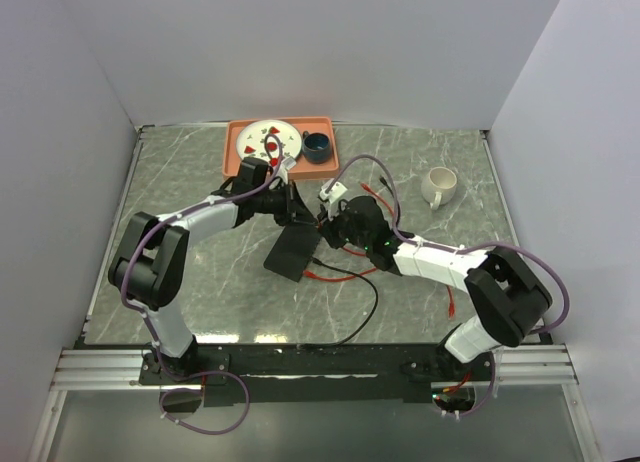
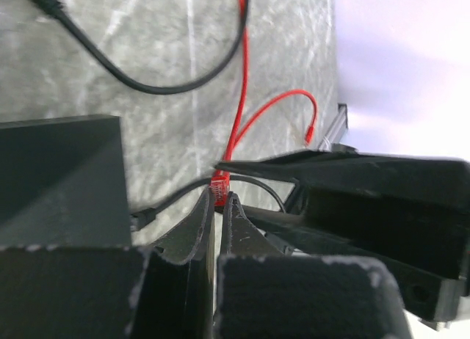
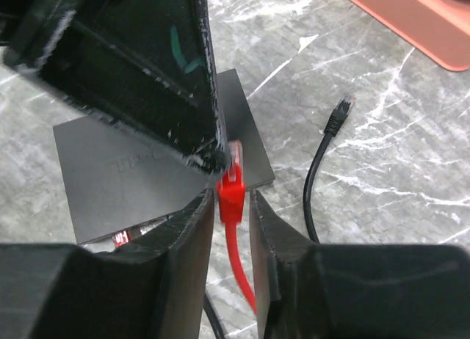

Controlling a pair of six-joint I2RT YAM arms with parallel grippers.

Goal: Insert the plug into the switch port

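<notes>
Logging plug (image 3: 232, 186): pinched by left tool (image 2: 220, 196). Right tool (image 3: 232, 204) narrow astride it; we cannot confirm grip. Switch (image 3: 147, 170) apart, at frame left, plug axis up-frame.

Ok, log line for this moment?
left gripper: shut on plug | right gripper: flanking plug, grip unclear | switch: plug not inserted

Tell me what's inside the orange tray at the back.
A white plate with small red pieces and a dark blue cup. The left arm covers part of the orange tray, so anything there is hidden.
</notes>
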